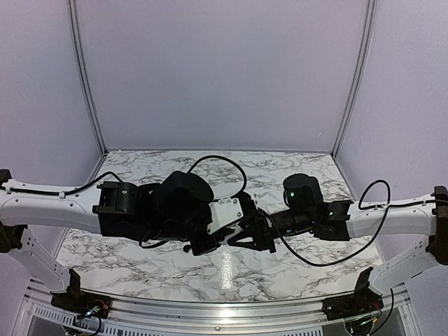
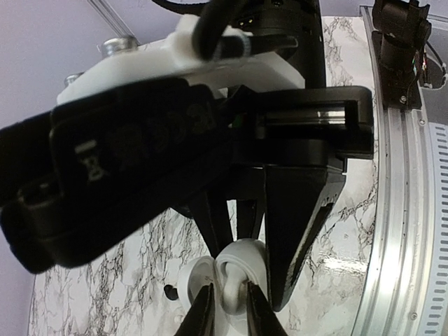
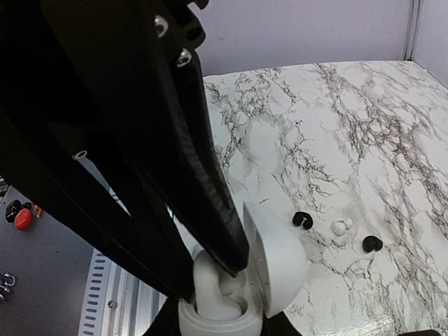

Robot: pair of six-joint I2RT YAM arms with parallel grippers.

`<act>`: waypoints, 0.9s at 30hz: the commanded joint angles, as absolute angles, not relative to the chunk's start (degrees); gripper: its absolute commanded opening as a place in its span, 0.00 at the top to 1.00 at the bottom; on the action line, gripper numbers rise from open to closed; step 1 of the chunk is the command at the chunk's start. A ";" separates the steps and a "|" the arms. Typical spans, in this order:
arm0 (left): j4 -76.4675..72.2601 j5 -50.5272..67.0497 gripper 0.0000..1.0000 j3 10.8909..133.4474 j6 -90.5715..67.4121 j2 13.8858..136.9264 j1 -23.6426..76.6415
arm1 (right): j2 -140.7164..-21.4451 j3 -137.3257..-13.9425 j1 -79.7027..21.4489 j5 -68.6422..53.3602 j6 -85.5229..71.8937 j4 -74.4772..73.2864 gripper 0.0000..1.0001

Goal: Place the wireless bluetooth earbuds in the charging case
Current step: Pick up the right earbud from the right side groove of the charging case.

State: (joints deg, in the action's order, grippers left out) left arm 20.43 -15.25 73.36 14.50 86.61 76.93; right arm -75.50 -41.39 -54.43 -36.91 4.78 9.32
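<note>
The marble desk [image 1: 140, 262] carries everything, and both arms reach in over its middle so that their tips meet. The right end effector [image 2: 229, 315] is narrowed onto the charging case [image 3: 210, 318], a white, rounded case. Its two fingers clamp the base from either side and hold it upright. The left end effector [image 3: 227, 269] comes down from above with its fingers drawn nearly together. Its tips sit inside the open case, just beside the inner face of the raised lid [image 3: 276, 255]. Something white seems to be pinched between them. A rounded white shape shows in the case below those tips, but it is unclear what it is. Two small black pairs of ear tips lie on the desk out to the side of the right end effector's fingers, apart from the case. One pair [image 3: 302, 220] is nearer those fingers and the other pair [image 3: 372, 243] is farther out. Between them lies a tiny white piece [image 3: 342, 226], touching neither.
</note>
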 commanded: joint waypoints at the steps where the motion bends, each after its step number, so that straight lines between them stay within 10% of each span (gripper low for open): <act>1: 22.05 -16.79 0.83 75.36 15.12 87.99 76.64 | -75.66 -43.25 -54.88 -37.09 5.19 9.75 1.00; 27: 14.61 -12.47 1.00 70.03 12.62 83.64 76.11 | -72.32 -39.45 -54.88 -40.07 1.54 19.57 1.00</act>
State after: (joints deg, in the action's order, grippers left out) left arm 17.65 -13.72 71.64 13.56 85.38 76.60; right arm -75.16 -39.99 -54.41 -37.43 3.22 12.97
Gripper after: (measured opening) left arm 0.038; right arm 0.249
